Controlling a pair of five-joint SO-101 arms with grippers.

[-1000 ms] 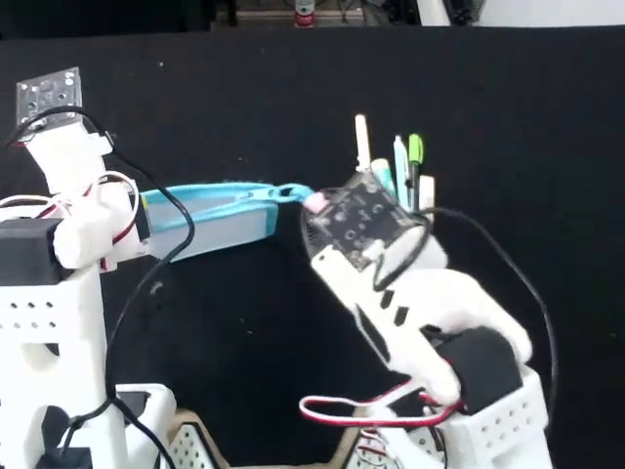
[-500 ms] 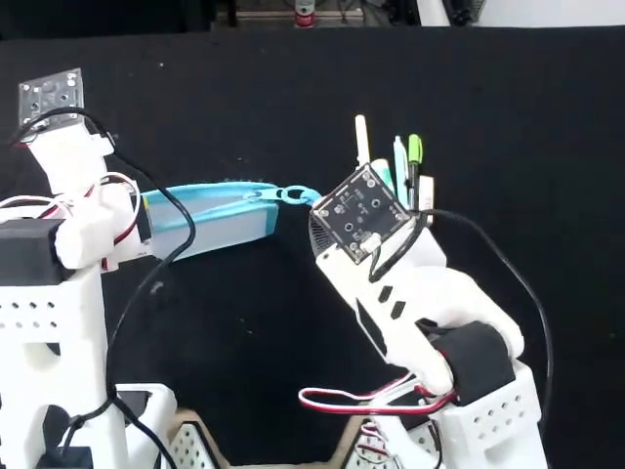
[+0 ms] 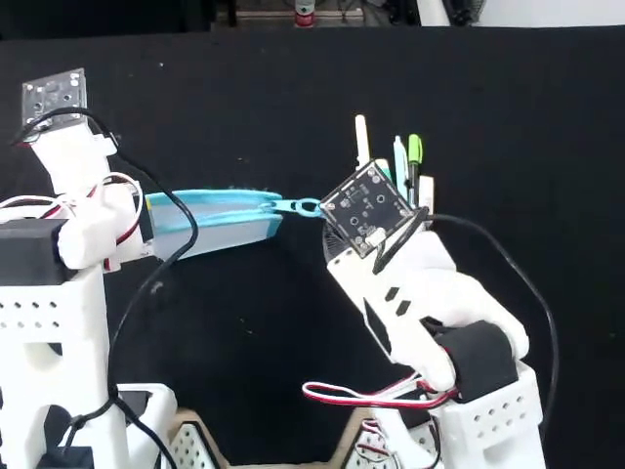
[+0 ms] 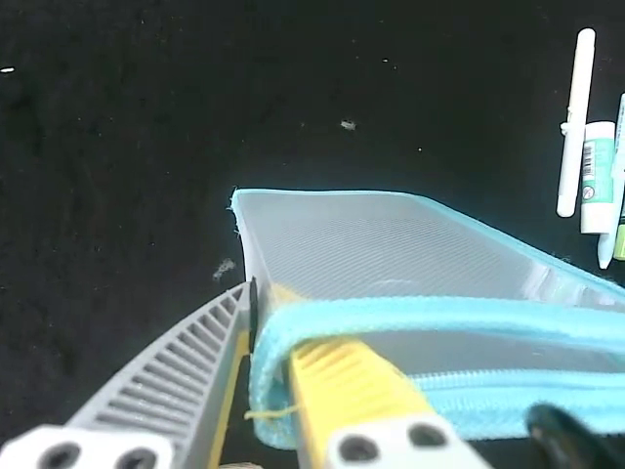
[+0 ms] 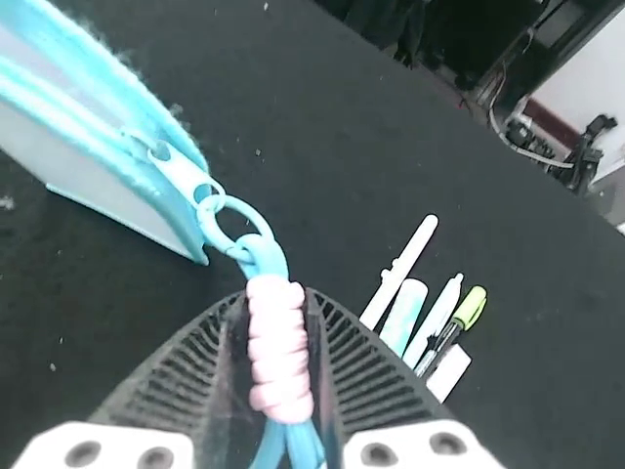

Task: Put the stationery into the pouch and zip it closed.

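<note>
Right fingers [image 5: 186, 376] pinch zip cord [image 5: 277, 342] | left gripper [image 4: 269, 327] clamps pouch [image 4: 391, 244] | pens [image 5: 439, 309] beyond

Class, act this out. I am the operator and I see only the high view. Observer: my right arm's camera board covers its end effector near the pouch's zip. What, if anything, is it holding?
Observer: The right end effector is shut on the pink braided pull cord, which joins through a blue ring to the zipper slider.
Operator: And my left arm, at the pouch's other end?
Observer: The left end effector is clamped on the pouch at its end. One finger is on each side of the blue zip edge.
</note>
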